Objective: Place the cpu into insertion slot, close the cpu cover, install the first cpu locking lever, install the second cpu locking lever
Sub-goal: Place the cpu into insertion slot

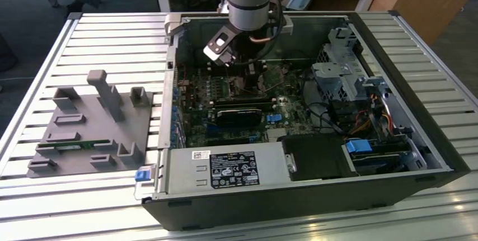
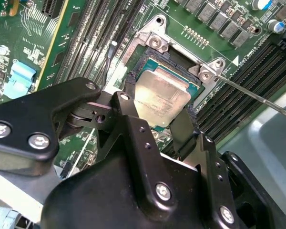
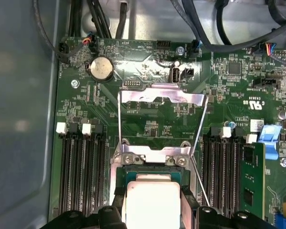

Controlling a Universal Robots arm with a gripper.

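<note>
Cpu (image 2: 159, 98) sits in the insertion slot (image 2: 164, 56), your end effector (image 2: 154, 109) closed on its two sides, and the cpu cover (image 3: 162, 98) stands open.

Item: gripper (image 2: 155, 112), black, its housing nearest the camera. Its fingers (image 2: 180, 128) press two opposite edges of the cpu (image 2: 163, 95).

Item: cpu, dull silver top, lying flat between the fingers, seated in the insertion slot (image 2: 142, 61).

Item: insertion slot, silver rim, with two screws (image 2: 155, 42) on the side beyond the fingertips.

Item: locking lever (image 2: 257, 97), a thin metal rod, running outward from the far corner of the slot.

Item: memory slots (image 2: 102, 40), long and black, flanking the gripper on both sides.

Item: motherboard (image 2: 33, 28), green, under the hand.
</note>
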